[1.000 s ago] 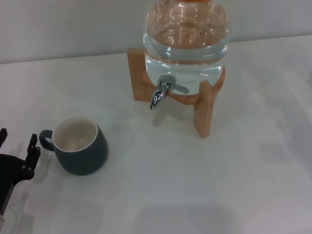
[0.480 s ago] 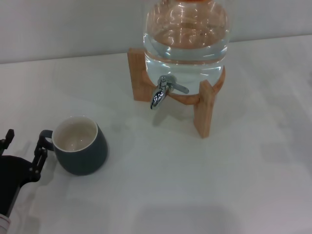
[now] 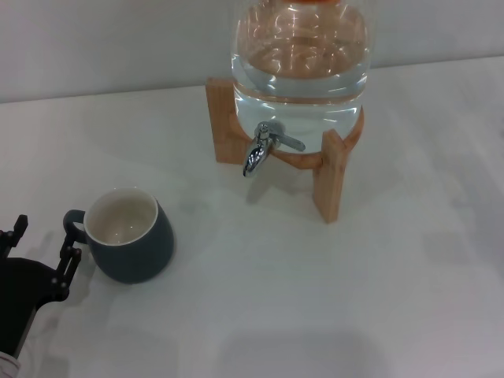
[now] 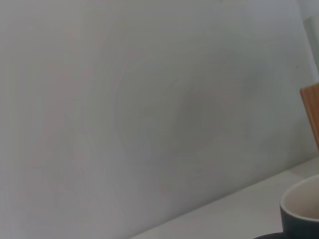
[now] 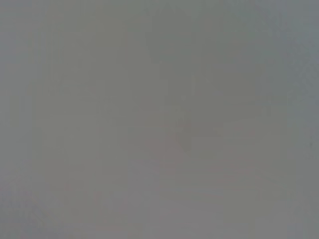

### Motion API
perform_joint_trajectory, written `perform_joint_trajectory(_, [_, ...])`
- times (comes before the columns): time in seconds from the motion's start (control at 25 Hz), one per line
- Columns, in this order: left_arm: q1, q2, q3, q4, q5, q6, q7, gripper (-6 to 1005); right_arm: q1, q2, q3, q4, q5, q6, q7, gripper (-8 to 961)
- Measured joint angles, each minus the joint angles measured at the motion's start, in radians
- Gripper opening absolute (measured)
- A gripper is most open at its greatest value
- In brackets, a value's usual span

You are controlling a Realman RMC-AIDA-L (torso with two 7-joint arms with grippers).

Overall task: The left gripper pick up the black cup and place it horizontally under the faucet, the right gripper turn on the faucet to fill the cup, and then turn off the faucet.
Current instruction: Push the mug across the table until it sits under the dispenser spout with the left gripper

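Note:
The black cup (image 3: 132,236) stands upright on the white table at the front left, cream inside showing, its loop handle pointing toward my left gripper. It also shows partly in the left wrist view (image 4: 302,213). My left gripper (image 3: 44,242) is open at the lower left edge, one fingertip (image 3: 71,256) just beside the cup's handle, holding nothing. The chrome faucet (image 3: 259,149) sticks out from the clear water jar (image 3: 299,63) at the back centre, lever level, no water running. My right gripper is out of view.
The jar rests on a wooden stand (image 3: 330,177) whose legs flank the faucet; a stand edge shows in the left wrist view (image 4: 311,107). A pale wall runs behind the table. The right wrist view shows only flat grey.
My left gripper has moved right, closer to the cup's handle, staying open. The cup, jar and faucet have not moved.

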Motion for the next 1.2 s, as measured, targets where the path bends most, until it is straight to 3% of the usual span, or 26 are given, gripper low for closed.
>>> perform_joint_trajectory(1.2, [-0.011, 0.005, 0.008, -0.014, 0.001, -0.008, -0.008, 635, -0.003, 0.0, 0.004, 0.001, 0.003, 0.002, -0.005, 855])
